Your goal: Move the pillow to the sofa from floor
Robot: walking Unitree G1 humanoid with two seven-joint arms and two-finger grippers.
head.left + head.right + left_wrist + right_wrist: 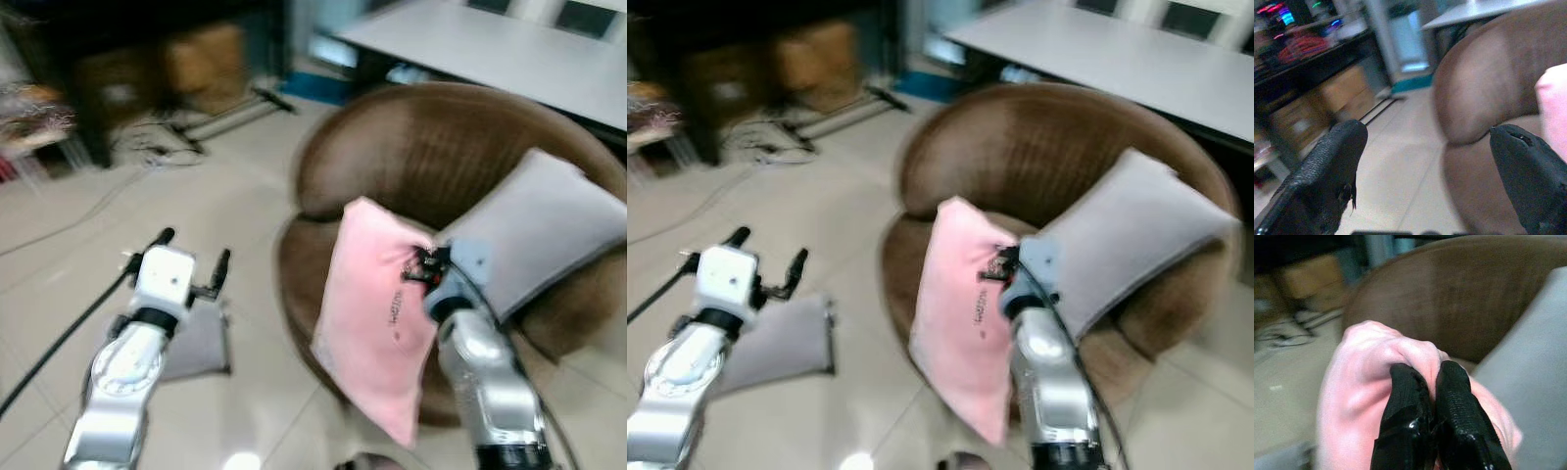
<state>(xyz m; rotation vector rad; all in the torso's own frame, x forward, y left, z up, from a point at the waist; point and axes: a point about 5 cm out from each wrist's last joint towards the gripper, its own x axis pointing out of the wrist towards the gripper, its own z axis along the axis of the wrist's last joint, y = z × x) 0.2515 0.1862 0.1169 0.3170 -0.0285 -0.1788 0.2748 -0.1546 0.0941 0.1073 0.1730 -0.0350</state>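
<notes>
shelf clutter [39, 108]: blurred beyond the left gripper [192, 262], contents unreadable
pink pillow [377, 313]: small dark print beside the right gripper [423, 269], illegible
grey pillow [539, 230]: near corner hidden behind that gripper

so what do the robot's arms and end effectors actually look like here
Both arms are silver metal tubes with black bands at the joints. The left end effector has a boxy white wrist block and two long black fingers with a pebbled, rubbery texture. A black cable runs off the left arm toward the floor. The right end effector has the same textured black fingers, glossy lower down, behind a pale blue-grey wrist piece.
</notes>
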